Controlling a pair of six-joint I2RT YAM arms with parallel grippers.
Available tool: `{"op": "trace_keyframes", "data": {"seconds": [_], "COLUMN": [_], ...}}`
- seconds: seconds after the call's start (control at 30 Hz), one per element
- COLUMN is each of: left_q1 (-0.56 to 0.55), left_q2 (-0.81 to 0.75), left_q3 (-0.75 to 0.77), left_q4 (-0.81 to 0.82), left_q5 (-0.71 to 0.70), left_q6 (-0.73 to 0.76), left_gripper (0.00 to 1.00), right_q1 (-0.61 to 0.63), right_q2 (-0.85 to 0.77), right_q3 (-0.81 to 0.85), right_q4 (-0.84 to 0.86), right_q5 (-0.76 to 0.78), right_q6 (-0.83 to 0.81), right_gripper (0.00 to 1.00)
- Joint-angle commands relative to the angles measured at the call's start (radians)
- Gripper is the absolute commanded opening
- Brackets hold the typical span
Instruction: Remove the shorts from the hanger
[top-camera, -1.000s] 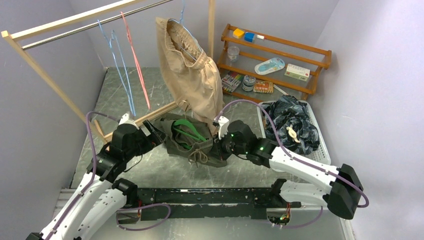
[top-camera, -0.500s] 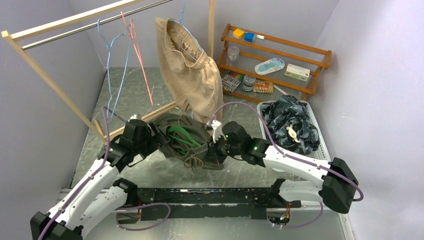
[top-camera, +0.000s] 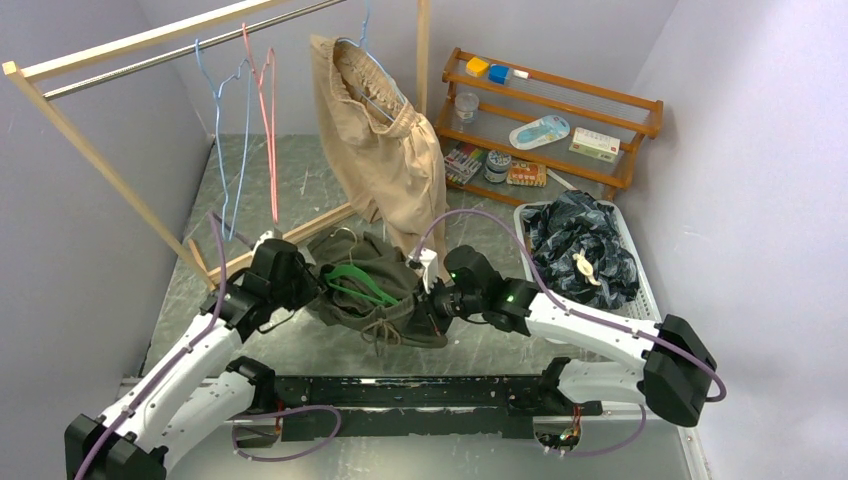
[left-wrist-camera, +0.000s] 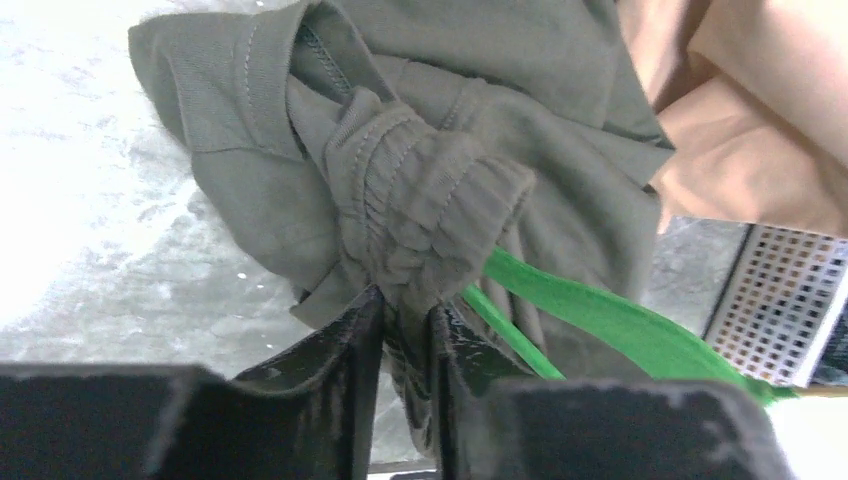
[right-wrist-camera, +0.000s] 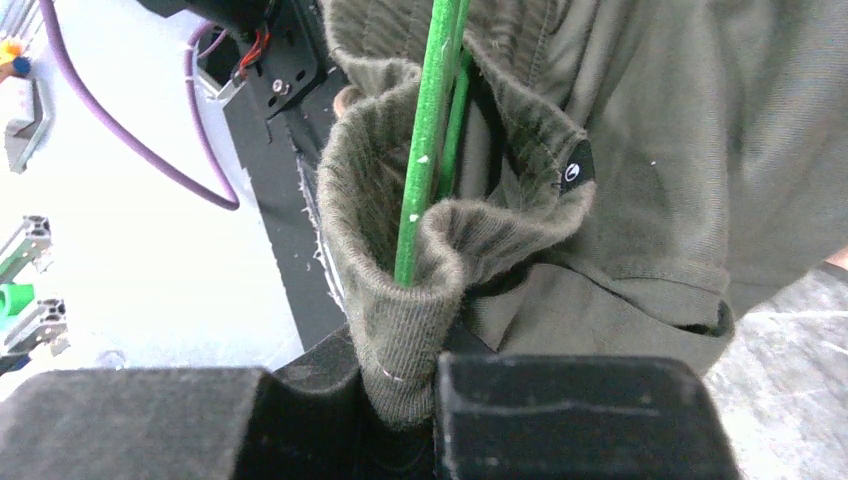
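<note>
While the olive shorts (top-camera: 372, 290) hang slack between the two arms just above the table (top-camera: 300, 190), each end of their elastic waistband is pinched: the left gripper (left-wrist-camera: 405, 310) has its fingers pressed together on a bunched fold of the band, and the right gripper (right-wrist-camera: 400, 385) is clamped on the ribbed band at the other side. The green hanger (top-camera: 352, 283) lies inside the waist opening, its thin bar running down into the fold beside the right gripper's fingers, so the shorts are not yet off it. Behind them the tan shorts (top-camera: 385, 160) hang on a pale blue wire hanger from the wooden rack (top-camera: 95, 130). Further left on the rail are a bare blue hanger (top-camera: 222, 130) and a bare pink hanger (top-camera: 268, 120). To the right of the arms, the white mesh basket (top-camera: 643, 285) holds the navy shorts (top-camera: 575, 245), crumpled in a heap that fills most of it, with a pale drawstring lying on top. The wooden shelf (top-camera: 640, 105) at the back carries a yellow block (top-camera: 477, 66) and a blue block (top-camera: 498, 73) on its top tier. Its middle tier has a clear cup (top-camera: 466, 106), an oval pale blue item (top-camera: 540, 131) and a small box (top-camera: 595, 145). Its lowest tier holds a pack of markers (top-camera: 462, 163), a tin (top-camera: 497, 165) and a packet (top-camera: 527, 174).
</note>
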Motion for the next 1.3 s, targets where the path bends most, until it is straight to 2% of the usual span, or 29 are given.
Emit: {"op": "trace_keyframes", "data": {"seconds": [0.0,0.07,0.2,0.33,0.47,0.53,0.7,0.77,0.83,0.97,1.07,1.27], "left_q1": [0.007,0.007,0.007,0.007,0.008,0.007,0.008,0.007,0.007,0.007,0.007,0.007], "left_q2": [0.009,0.024,0.049,0.034,-0.002,-0.021,-0.059,-0.072,-0.082,-0.093,-0.094,-0.093], "left_q3": [-0.066,-0.090,-0.124,-0.143,-0.145,-0.141,-0.147,-0.151,-0.153,-0.157,-0.154,-0.136], "left_q4": [0.041,0.053,0.096,0.108,0.078,0.064,0.038,0.030,0.026,0.025,0.020,0.001], "left_q5": [-0.045,-0.037,0.027,0.030,0.000,-0.011,-0.020,-0.019,-0.015,-0.007,-0.008,-0.015], "left_q6": [0.005,-0.003,-0.013,-0.015,-0.007,-0.004,-0.006,-0.012,-0.020,-0.030,-0.029,-0.032], "left_gripper": [0.19,0.08,0.07,0.07,0.07,0.07,0.07,0.07,0.07,0.07,0.07,0.07], "right_q1": [0.012,0.013,0.013,0.013,0.013,0.013,0.017,0.032,0.067,0.081,0.088,0.124], "right_q2": [0.046,0.090,0.175,0.169,0.146,0.136,0.133,0.161,0.210,0.316,0.386,0.419], "right_q3": [-0.004,0.011,0.051,0.057,0.099,0.112,0.110,0.123,0.155,0.212,0.255,0.214], "right_q4": [-0.006,-0.046,-0.136,-0.128,-0.120,-0.095,0.094,0.130,0.143,0.201,0.227,0.316], "right_q5": [-0.153,-0.152,-0.154,-0.104,-0.008,0.080,0.191,0.287,0.372,0.368,0.302,0.356], "right_q6": [0.002,0.004,-0.009,0.002,0.012,0.040,0.133,0.157,0.125,0.067,0.068,0.088], "right_gripper": [0.01,0.13,0.39,0.59,0.72,0.74,0.74,0.74,0.74,0.73,0.64,0.28]}}
